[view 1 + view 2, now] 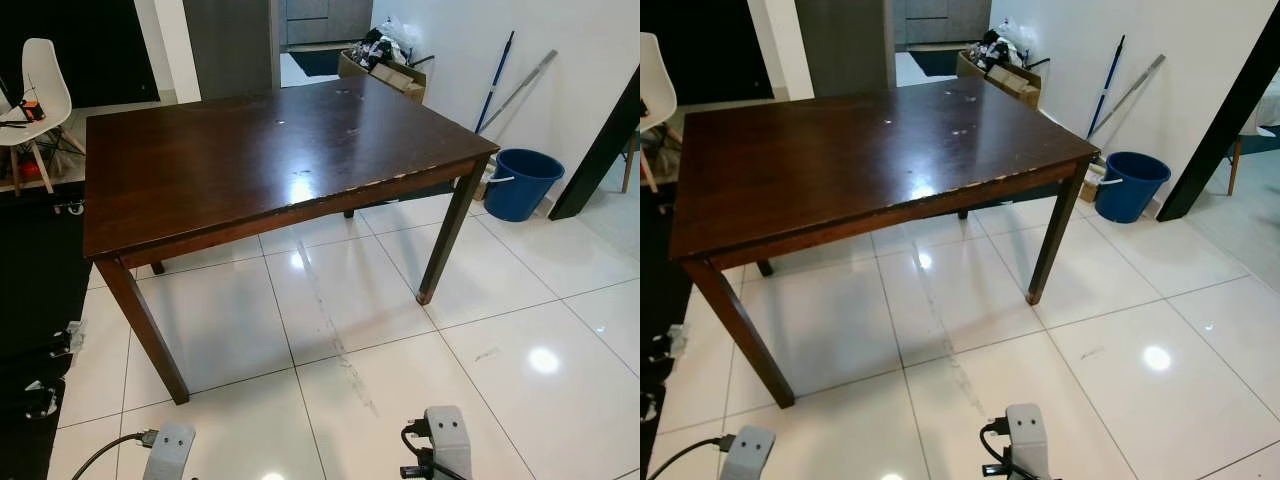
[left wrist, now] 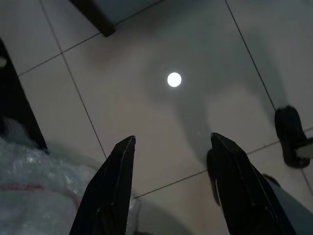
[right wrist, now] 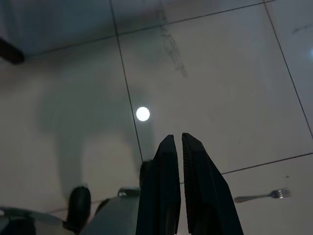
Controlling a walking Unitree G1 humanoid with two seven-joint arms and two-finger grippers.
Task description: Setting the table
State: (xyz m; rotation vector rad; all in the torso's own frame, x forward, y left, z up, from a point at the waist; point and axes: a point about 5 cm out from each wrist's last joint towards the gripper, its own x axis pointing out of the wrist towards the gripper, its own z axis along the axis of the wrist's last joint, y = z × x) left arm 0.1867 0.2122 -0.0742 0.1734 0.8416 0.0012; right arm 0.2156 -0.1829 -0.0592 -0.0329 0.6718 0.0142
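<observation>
No legible text, labels, brands or numbers anywhere. Cardboard box point(image 1: 398, 76) beyond the table shows no readable print. Faint red marking on the plastic wrap point(image 2: 34, 188) by the left gripper, too blurred to read.

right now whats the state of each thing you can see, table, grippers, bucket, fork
table: upright, top bare, nothing set on it
left gripper: open, hanging over the floor tiles
right gripper: shut, holding nothing, hanging over the floor
fork: lying flat on the floor tiles
blue bucket: upright on the floor beside the wall
white chair: upright, beyond the table's far left corner
</observation>
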